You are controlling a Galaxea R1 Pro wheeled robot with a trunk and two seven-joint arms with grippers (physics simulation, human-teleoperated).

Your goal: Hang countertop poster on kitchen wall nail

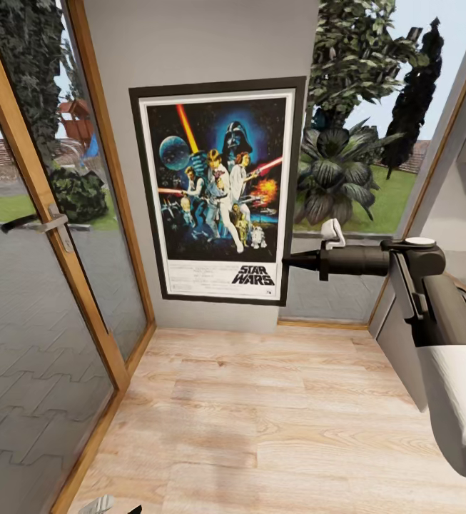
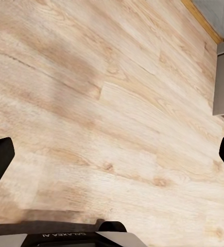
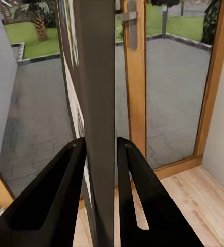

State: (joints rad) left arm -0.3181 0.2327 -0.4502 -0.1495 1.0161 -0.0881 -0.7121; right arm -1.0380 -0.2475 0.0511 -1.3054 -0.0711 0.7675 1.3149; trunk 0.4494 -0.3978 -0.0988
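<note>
Head view, poster: we see the poster (image 1: 218, 191) upright against the narrow grey wall strip (image 1: 204, 43) between the glass door (image 1: 40, 285) and the window, well clear of the wooden floor (image 1: 261, 421).
Head view, right pincer: our right gripper (image 1: 290, 261) reaches in from the side and meets the poster's frame at its lower right edge; the poster spreads away from the fingertips, up and across the wall.
Head view, nail: we cannot make out any wall nail; if there is one, it is hidden behind the poster.
Left wrist view, left pincer: our left gripper (image 2: 112, 159) hangs released, fingers wide apart, with bare floor planks beyond them and nothing between.
Right wrist view, grasp: the right pincer is clenched on the poster, whose dark frame edge (image 3: 99, 103) runs straight out between the two black fingers (image 3: 55, 200); the door and paving lie beyond.
Step in hand, our judgement: we are hanging, close to the end.
How to do it well: we keep the frame flat to the wall and level, lower gently until it bears its own weight, then part the fingers slowly and draw back sideways, away from the edge, so we do not drag it off.
</note>
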